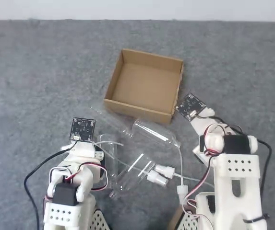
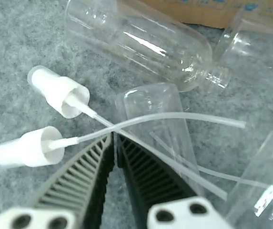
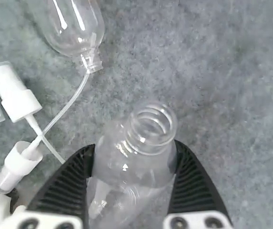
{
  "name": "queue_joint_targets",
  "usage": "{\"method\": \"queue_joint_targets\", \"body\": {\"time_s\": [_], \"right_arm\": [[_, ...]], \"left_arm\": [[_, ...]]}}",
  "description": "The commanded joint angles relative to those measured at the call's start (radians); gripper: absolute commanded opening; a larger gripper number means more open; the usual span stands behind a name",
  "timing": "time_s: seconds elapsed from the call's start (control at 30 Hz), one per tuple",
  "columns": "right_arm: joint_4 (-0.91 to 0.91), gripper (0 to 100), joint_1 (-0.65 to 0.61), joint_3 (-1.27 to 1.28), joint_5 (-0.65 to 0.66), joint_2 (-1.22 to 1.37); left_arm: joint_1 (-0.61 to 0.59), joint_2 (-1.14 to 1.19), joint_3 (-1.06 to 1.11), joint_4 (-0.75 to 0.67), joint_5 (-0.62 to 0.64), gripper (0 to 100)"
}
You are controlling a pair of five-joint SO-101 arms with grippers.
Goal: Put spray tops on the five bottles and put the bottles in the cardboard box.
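The right claw (image 3: 135, 151) is clamped around a clear plastic bottle (image 3: 148, 125) with a threaded neck. The ridged left claw (image 2: 113, 138) is closed together by white spray tops (image 2: 60, 90) with thin tubes, near the brown cardboard box (image 1: 137, 109).

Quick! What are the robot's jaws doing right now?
Left gripper: jaws shut, with nothing clearly between them.
Right gripper: jaws shut on an open bottle.
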Motion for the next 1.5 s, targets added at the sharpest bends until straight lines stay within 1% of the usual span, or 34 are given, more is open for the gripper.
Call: {"method": "queue_joint_targets", "body": {"time_s": [0.0, 0.3, 0.43, 0.63, 0.77, 1.07, 1.33, 1.47], "right_arm": [[-0.088, 0.9, 0.008, 0.048, 0.012, -0.03], [-0.252, 1.3, 0.007, 0.19, 0.008, -0.03], [-0.298, 9.1, 0.005, 0.242, 0.008, -0.03], [-0.3, 21.0, 0.005, 0.255, 0.003, -0.03], [-0.3, 25.8, 0.005, 0.255, -0.084, -0.03], [-0.297, 25.6, 0.005, 0.226, -0.25, -0.03], [-0.255, 25.6, 0.005, 0.124, -0.255, -0.025], [-0.206, 25.6, 0.01, 0.026, -0.255, 0.058]], "left_arm": [[0.002, -0.017, -0.01, 0.002, -0.003, 1], [0.002, -0.017, -0.01, 0.002, -0.003, 1], [0.002, -0.017, -0.01, 0.002, -0.003, 1], [0.002, -0.017, -0.01, 0.002, -0.003, 1], [0.002, -0.017, -0.01, 0.002, -0.003, 1], [0.002, -0.017, -0.01, 0.002, -0.003, 1], [0.002, -0.017, -0.01, 0.002, -0.003, 1], [0.002, -0.017, -0.01, 0.002, -0.003, 1]]}}
